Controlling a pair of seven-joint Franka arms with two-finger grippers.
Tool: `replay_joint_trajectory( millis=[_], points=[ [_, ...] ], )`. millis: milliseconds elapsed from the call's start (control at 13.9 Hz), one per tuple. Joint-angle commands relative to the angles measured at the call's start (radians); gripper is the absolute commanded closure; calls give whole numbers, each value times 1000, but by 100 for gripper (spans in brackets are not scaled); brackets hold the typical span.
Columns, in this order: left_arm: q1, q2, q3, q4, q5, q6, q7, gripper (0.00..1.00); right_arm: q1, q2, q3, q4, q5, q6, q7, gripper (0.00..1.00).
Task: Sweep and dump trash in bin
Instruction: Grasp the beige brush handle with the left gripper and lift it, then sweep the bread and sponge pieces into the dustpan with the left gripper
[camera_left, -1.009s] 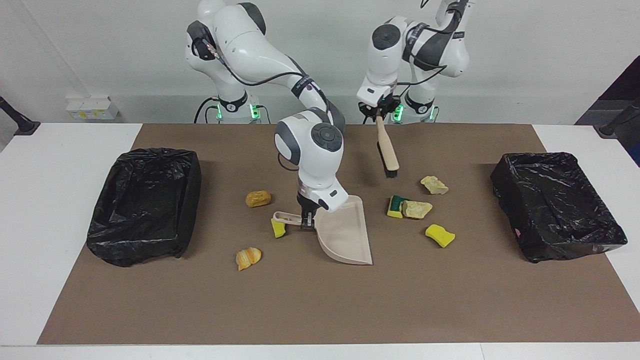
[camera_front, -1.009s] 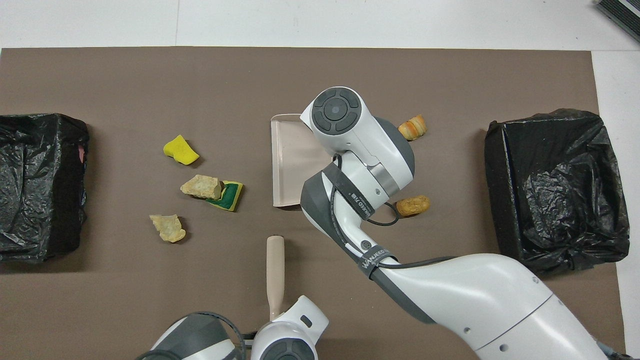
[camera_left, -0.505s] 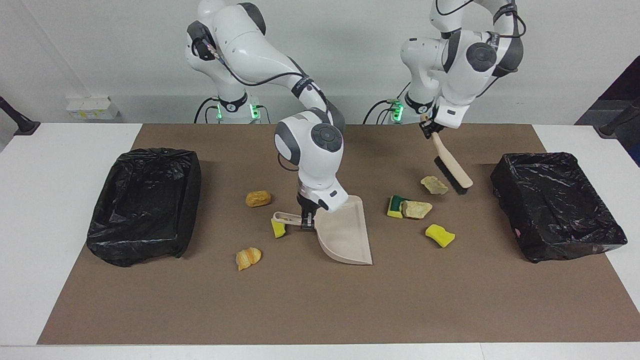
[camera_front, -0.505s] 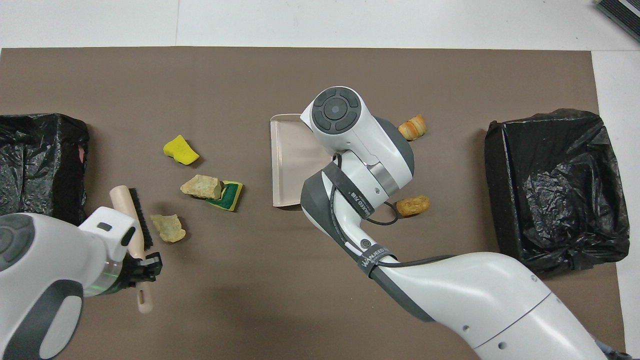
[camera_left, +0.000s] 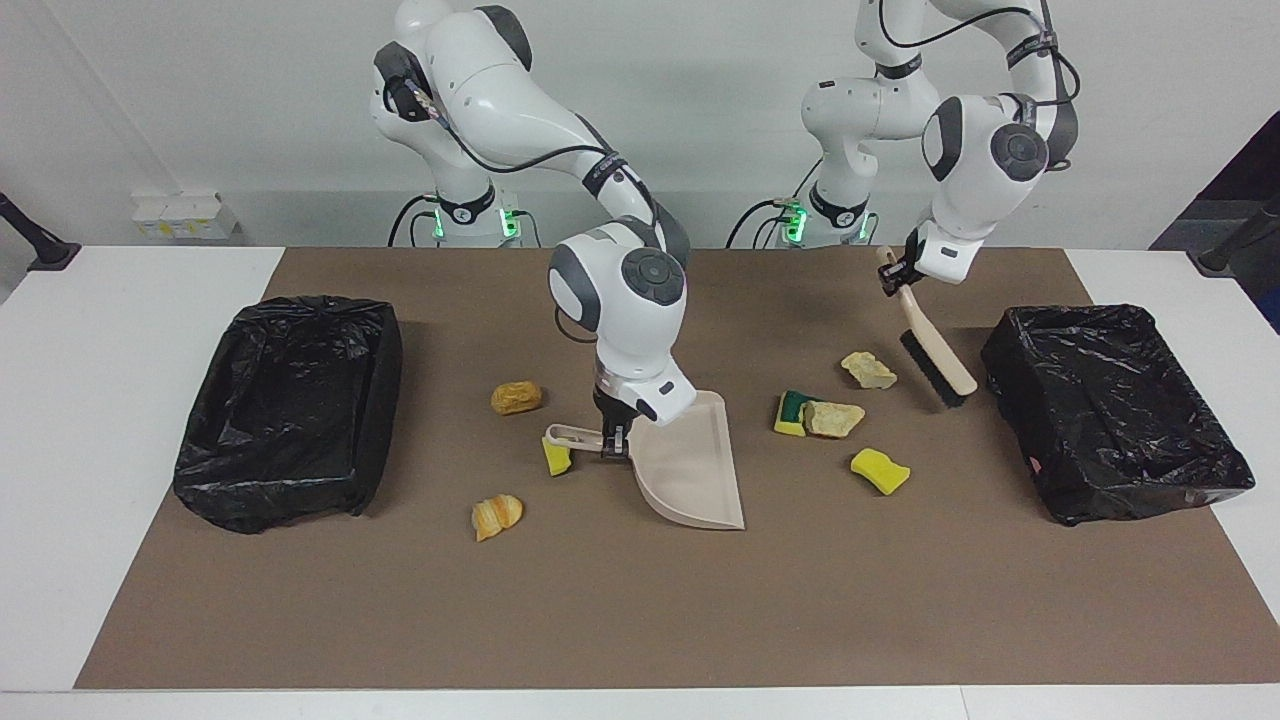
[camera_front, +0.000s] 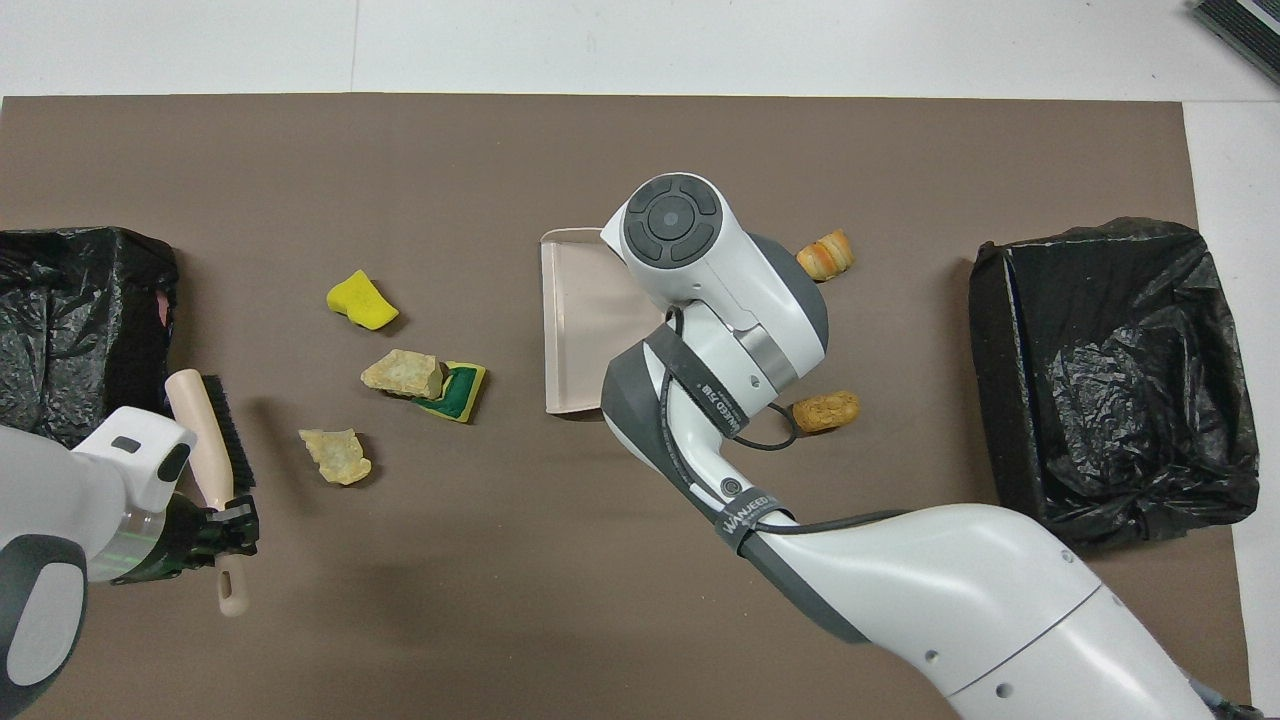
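Note:
My right gripper (camera_left: 612, 442) is shut on the handle of the beige dustpan (camera_left: 690, 465), which rests mid-mat; in the overhead view the wrist hides this grip above the dustpan (camera_front: 580, 330). My left gripper (camera_left: 893, 283) is shut on the beige brush (camera_left: 935, 360), tilted, bristle end low beside a tan chunk (camera_left: 868, 370). Trash toward the left arm's end: a green-backed sponge (camera_left: 792, 413) under a tan chunk (camera_left: 833, 418), and a yellow sponge (camera_left: 880, 470). Toward the right arm's end lie an orange-brown lump (camera_left: 516, 397), a bread-like piece (camera_left: 497, 516) and a yellow bit (camera_left: 556, 458) under the handle.
Two black-lined bins stand on the brown mat, one bin (camera_left: 290, 410) at the right arm's end and one bin (camera_left: 1110, 410) at the left arm's end. The brush (camera_front: 210, 440) hangs close beside the latter bin (camera_front: 80, 340). White table borders the mat.
The left arm has swung the brush from the middle of the mat near the robots out toward its own end, past the tan chunk. The right arm and dustpan have not moved.

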Motion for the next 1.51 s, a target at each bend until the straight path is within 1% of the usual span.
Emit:
replay_joint_trajectory(
  millis=[0,72,144,288,432,649,793,865,937,1081,1153,1297,1370,1442],
  points=[
    [-63,60,0,4,-4,80,20,100,-9,19,8,20,-13,3,-30,100],
    [-74,68,-1,7,-12,85,26,100,-9,20,8,20,-13,3,-30,100],
    [-115,81,0,9,-50,95,22,100,-9,19,8,20,-14,3,-30,100],
    [-155,107,-1,13,-114,158,14,100,-9,20,8,20,-13,3,-30,100],
    [-203,140,0,39,-180,196,11,100,-10,20,8,19,-11,12,-30,100],
    [-262,187,-1,64,-240,265,10,100,-13,20,8,15,-10,43,-32,100],
    [-293,250,-5,125,-272,287,8,100,-12,23,8,15,-13,44,-36,100],
    [-316,277,-5,166,-307,289,-2,100,-12,22,8,12,-13,44,-38,100],
    [-335,293,-5,202,-340,292,-27,100,-12,22,8,9,-13,44,-39,100],
    [-367,333,-6,260,-351,342,-85,100,-13,22,8,9,-13,46,-39,100],
    [-381,348,-6,280,-358,362,-119,100,-13,22,8,8,-11,52,-48,100],
    [-387,359,-6,305,-413,379,-162,100,-19,22,8,-7,-6,93,-61,100],
    [-388,361,-6,305,-458,425,-173,100,-21,22,8,-9,-8,93,-62,100],
    [-388,362,-6,303,-469,460,-171,100,-19,20,8,-9,-8,95,-62,100]
  ],
)
